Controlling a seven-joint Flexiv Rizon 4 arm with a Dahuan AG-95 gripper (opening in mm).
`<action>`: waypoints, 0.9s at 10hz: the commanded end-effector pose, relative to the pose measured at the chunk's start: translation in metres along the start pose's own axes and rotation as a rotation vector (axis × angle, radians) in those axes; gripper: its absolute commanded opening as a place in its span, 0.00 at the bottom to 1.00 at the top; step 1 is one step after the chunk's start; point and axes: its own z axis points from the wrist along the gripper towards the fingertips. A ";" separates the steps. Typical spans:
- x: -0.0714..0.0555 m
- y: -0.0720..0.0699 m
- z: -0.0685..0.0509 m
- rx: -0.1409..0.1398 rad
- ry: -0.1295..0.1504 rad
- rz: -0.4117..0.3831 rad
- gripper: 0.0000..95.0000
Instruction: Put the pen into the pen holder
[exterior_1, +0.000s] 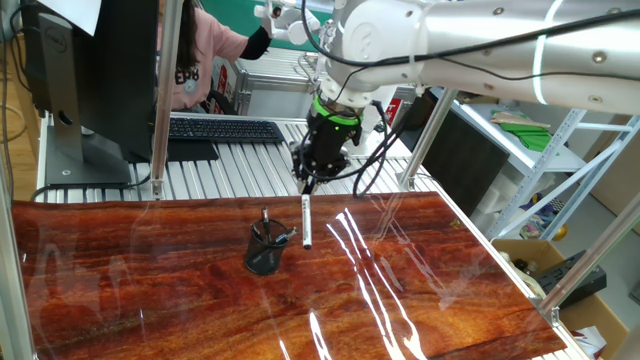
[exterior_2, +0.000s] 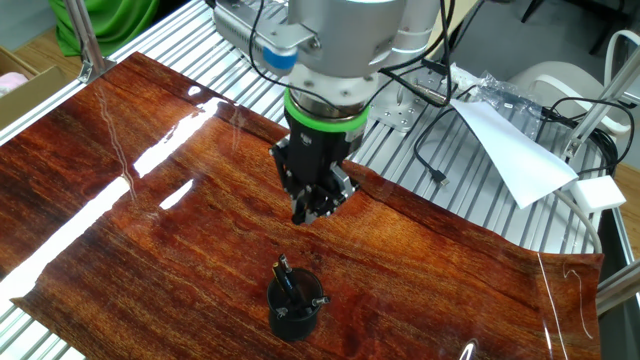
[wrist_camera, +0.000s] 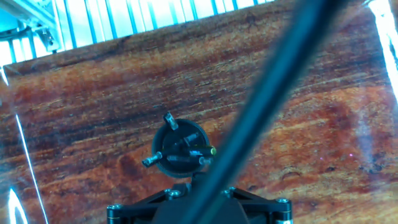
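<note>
In one fixed view the pen (exterior_1: 306, 222) hangs almost upright, its silvery-white barrel above a black lower end, and my gripper (exterior_1: 306, 186) is shut on its top. The tip hovers just right of the pen holder (exterior_1: 265, 248), a small black mesh cup with several short dark pens inside. In the hand view a blurred black cable runs from the jaws up to the right, crossing the right edge of the pen holder (wrist_camera: 180, 149). The other fixed view shows the gripper (exterior_2: 308, 212) above and behind the pen holder (exterior_2: 293, 305).
The glossy reddish wood tabletop (exterior_1: 150, 290) lies on an aluminium slat bench. Behind it are a keyboard (exterior_1: 225, 128), a monitor (exterior_1: 90, 70) and a person in pink (exterior_1: 200, 50). A frame post (exterior_1: 160, 100) stands at the back left. White paper (exterior_2: 510, 150) and cables (exterior_2: 430, 160) lie beyond the far edge.
</note>
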 end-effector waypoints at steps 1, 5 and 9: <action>-0.004 0.004 0.002 0.009 -0.011 0.005 0.00; -0.011 0.011 0.009 0.016 -0.009 0.019 0.00; -0.015 0.017 0.017 0.022 0.019 0.012 0.00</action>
